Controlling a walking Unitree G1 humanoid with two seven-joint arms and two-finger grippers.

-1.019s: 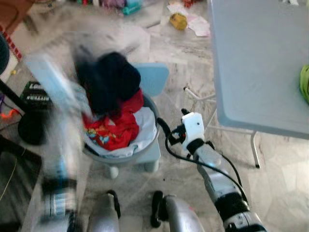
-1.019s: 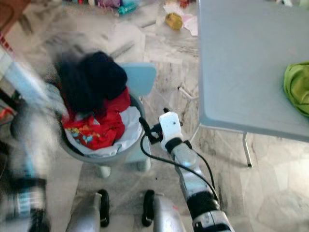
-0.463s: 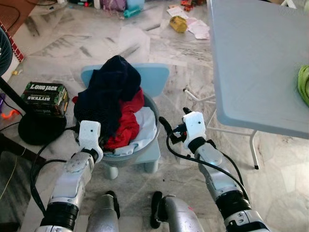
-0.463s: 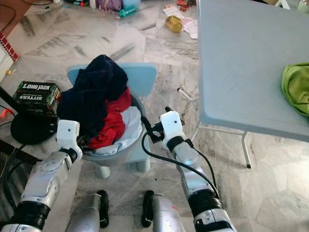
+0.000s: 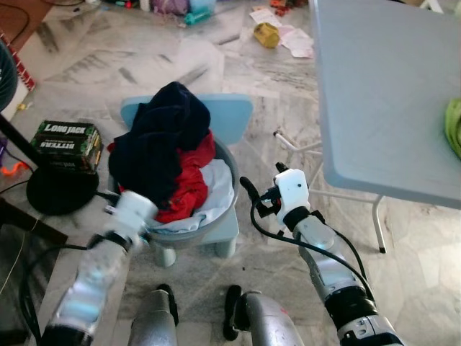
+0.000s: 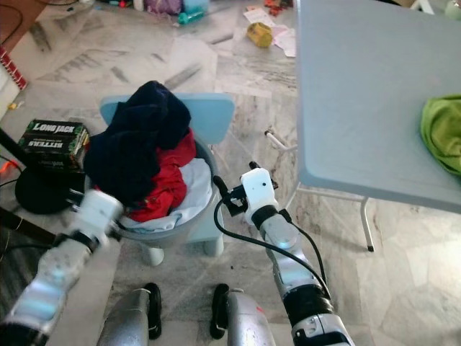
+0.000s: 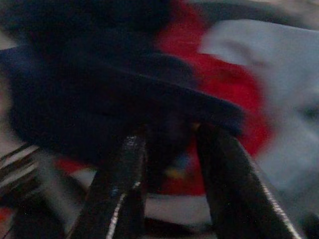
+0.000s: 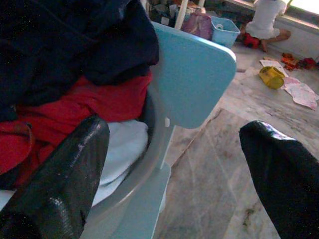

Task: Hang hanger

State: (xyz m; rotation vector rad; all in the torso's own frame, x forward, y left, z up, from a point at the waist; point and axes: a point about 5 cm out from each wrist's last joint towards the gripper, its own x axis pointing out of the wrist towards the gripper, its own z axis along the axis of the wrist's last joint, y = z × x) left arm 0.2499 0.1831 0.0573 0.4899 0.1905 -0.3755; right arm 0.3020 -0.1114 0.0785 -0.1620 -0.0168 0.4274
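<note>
Left wrist view: left pincer (image 7: 167, 164) slightly parted, at navy garment (image 5: 162, 140) heaped in grey basin (image 5: 220, 216) on blue chair (image 5: 230, 115). Right pincer (image 8: 174, 164) wide open, empty, just right of basin. Hanger not discernible.

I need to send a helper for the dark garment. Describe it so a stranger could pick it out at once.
On the marble floor left of the grey folding table stands a small light-blue chair carrying a grey basin of laundry. The dark navy garment is heaped on top, above the red cloth and white cloth, the only dark piece.
</note>
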